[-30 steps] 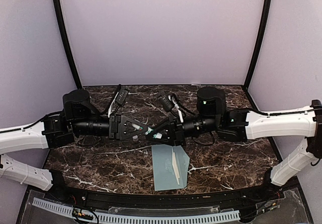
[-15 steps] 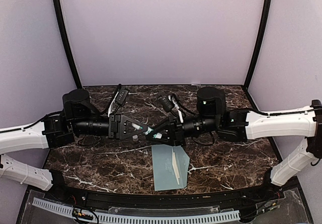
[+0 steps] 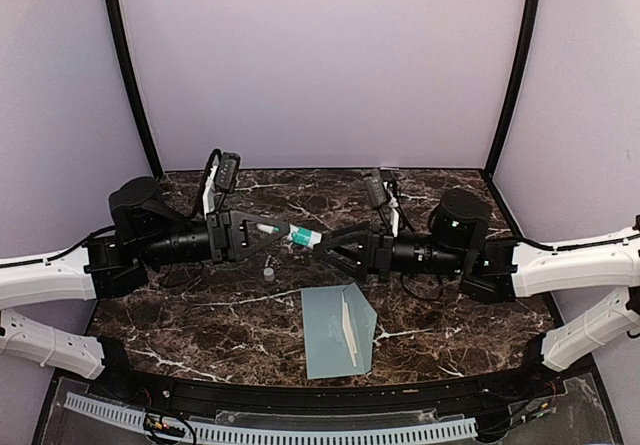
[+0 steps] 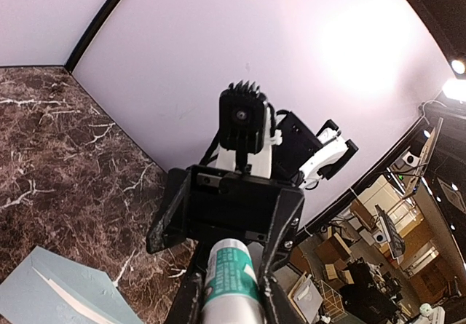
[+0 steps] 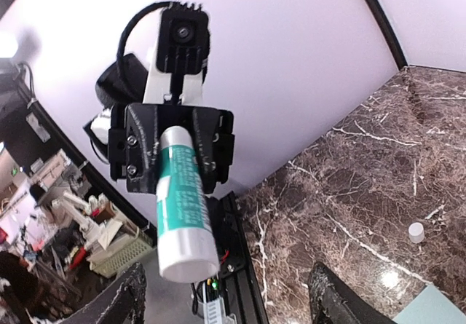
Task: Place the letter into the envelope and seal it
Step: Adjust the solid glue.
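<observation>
The pale grey-teal envelope lies flat near the table's front edge, its flap open and a thin white strip showing; a corner of the envelope shows in the left wrist view. The letter is out of view. My left gripper hovers above the table, shut on a white-and-green glue stick that points right. The glue stick fills the gap between the left fingers. My right gripper faces it, open, just clear of the stick's tip. The glue stick hangs ahead of the wide-apart right fingers.
A small white cap stands on the dark marble table left of the envelope; the cap also shows in the right wrist view. Purple walls and black corner posts close in the back and sides.
The right gripper has opened, let go of the glue stick and drawn back to the right. The left arm has risen slightly with the stick in its grip.
</observation>
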Controlling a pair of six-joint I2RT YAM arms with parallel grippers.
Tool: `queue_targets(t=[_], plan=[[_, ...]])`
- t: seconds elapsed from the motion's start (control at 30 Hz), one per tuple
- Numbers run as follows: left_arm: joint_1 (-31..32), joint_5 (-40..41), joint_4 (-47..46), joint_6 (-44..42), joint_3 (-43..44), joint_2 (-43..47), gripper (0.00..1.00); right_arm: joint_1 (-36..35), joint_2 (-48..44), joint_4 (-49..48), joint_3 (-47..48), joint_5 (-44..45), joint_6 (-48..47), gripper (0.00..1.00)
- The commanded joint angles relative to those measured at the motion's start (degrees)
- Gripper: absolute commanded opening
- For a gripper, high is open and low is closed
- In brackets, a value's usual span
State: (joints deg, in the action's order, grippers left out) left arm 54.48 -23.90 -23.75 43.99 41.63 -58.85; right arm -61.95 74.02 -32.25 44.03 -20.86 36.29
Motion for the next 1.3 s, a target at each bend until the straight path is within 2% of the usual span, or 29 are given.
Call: queue_targets(t=[0.0, 0.27, 0.37, 0.53, 0.63, 1.03, 1.13, 1.27], plan=[[-0.3, 2.0, -8.1, -0.4, -0.3, 0.4, 0.01, -1.4, -0.9, -14.7, -3.2, 6.4, 8.6, 0.73], [-0.3, 1.4, -10.1, -0.4, 0.5, -2.3, 0.01, -2.8, 4.1, -17.9, 1.0, 5.8, 10.9, 0.71], [-0.3, 1.1, -10.9, -0.2, 0.6, -2.8, 0.01, -2.8, 6.1, -18.0, 3.1, 4.4, 11.2, 0.68], [-0.3, 0.7, -10.8, -0.3, 1.0, -2.9, 0.01, -2.9, 7.7, -19.3, 4.3, 4.0, 11.7, 0.49], [-0.3, 0.6, -10.8, -0.3, 0.9, -2.9, 0.01, -2.9, 8.0, -20.2, 4.1, 4.3, 11.9, 0.41], [-0.3, -0.1, -11.0, -0.2, 1.0, -3.6, 0.02, -2.9, 9.4, -20.4, 5.1, 4.1, 12.0, 0.23], [-0.3, 0.2, -11.1, -0.3, 0.9, -3.6, 0.01, -2.9, 9.4, -20.3, 4.9, 4.0, 12.1, 0.22], [-0.3, 0.9, -10.9, -0.6, 0.9, -3.5, 0.02, -2.9, 9.3, -19.9, 4.9, 3.9, 12.1, 0.26]])
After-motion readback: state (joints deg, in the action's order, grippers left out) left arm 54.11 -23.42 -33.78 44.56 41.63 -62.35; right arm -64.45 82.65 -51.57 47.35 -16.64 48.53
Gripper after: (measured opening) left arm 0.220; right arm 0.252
